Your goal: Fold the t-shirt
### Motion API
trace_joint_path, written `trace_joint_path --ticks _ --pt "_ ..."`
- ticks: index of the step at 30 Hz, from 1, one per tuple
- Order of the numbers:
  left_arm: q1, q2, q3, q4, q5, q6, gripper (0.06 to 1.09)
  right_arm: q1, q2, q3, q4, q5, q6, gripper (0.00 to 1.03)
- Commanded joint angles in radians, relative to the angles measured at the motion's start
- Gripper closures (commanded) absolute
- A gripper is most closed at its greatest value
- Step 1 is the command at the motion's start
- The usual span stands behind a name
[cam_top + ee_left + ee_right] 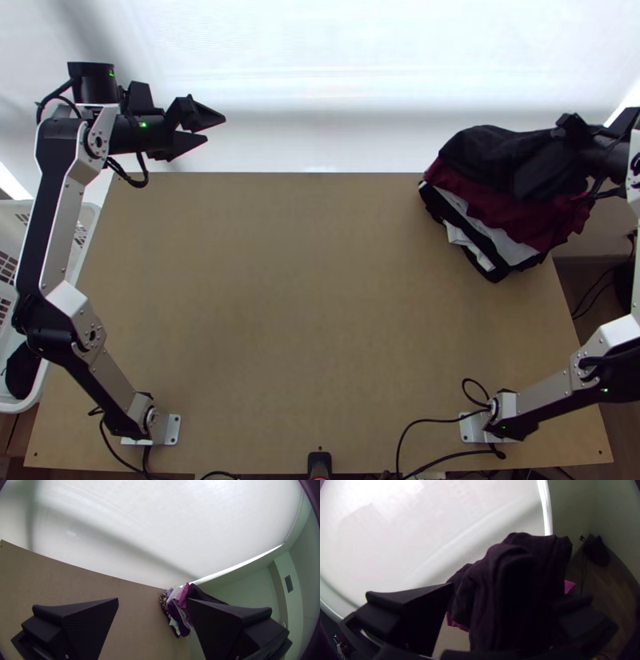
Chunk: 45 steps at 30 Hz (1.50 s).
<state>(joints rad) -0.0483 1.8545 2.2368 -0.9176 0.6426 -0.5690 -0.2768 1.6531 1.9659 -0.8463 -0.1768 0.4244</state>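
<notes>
In the top view, a pile of bunched and layered garments lies at the table's far right corner, with a black cloth (488, 156) on top and a maroon cloth (524, 220) under it. Which piece is the t-shirt I cannot tell. My right gripper (572, 148) is over the black cloth. In the right wrist view, the right gripper (501, 595) stands open, the dark cloth (506, 566) showing between and beyond its fingers. My left gripper (216, 128) is open and empty past the table's far left corner; the left wrist view shows the left gripper (152, 600) with fingers wide apart.
The brown tabletop (320, 304) stretches between the arms' bases and the pile. A white basket (88, 232) stands beside the table's left edge. Black cables (424, 422) lie by the near edge and the right base. A white sheet (320, 80) hangs beyond the far edge.
</notes>
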Motion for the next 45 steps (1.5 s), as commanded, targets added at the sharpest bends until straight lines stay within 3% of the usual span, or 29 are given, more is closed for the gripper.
trace_joint_path --ticks 1,5,11,14,16,18,20,27,34,37,45 --pt "0.001 -0.041 0.029 -0.009 -0.003 -0.012 0.1 0.004 -0.042 -0.038 0.012 0.125 -0.098 0.06" --pt "0.005 -0.049 0.029 -0.012 -0.001 -0.012 0.1 0.007 -0.052 -0.085 0.012 0.31 -0.187 0.04" --pt "0.004 -0.055 0.029 -0.01 -0.001 -0.012 0.1 -0.005 -0.101 -0.156 0.015 0.402 -0.274 0.04" --pt "0.001 -0.057 0.029 -0.01 -0.001 -0.014 0.1 -0.012 -0.134 -0.228 0.075 0.522 -0.338 0.04" --pt "-0.001 -0.058 0.029 -0.01 -0.001 -0.014 0.1 -0.012 -0.173 -0.314 0.216 0.629 -0.42 0.04" --pt "0.001 -0.061 0.029 -0.01 -0.001 -0.015 0.1 -0.012 -0.228 -0.418 0.431 0.672 -0.523 0.04" --pt "0.002 -0.063 0.029 -0.012 -0.001 -0.015 0.1 -0.005 -0.269 -0.463 0.546 0.68 -0.556 0.04" --pt "0.008 -0.067 0.029 -0.015 -0.001 -0.014 0.1 0.093 -0.306 -0.506 0.693 0.675 -0.547 0.05" --pt "0.008 -0.067 0.029 -0.015 -0.003 -0.015 0.1 0.133 -0.214 -0.696 1.072 0.662 -0.595 0.05" --pt "0.011 -0.067 0.029 -0.015 -0.001 -0.015 0.1 0.131 -0.145 -0.731 1.145 0.663 -0.572 0.07" --pt "0.024 -0.069 0.029 -0.021 -0.003 -0.015 0.1 0.111 -0.015 -0.805 1.172 0.685 -0.455 0.1"
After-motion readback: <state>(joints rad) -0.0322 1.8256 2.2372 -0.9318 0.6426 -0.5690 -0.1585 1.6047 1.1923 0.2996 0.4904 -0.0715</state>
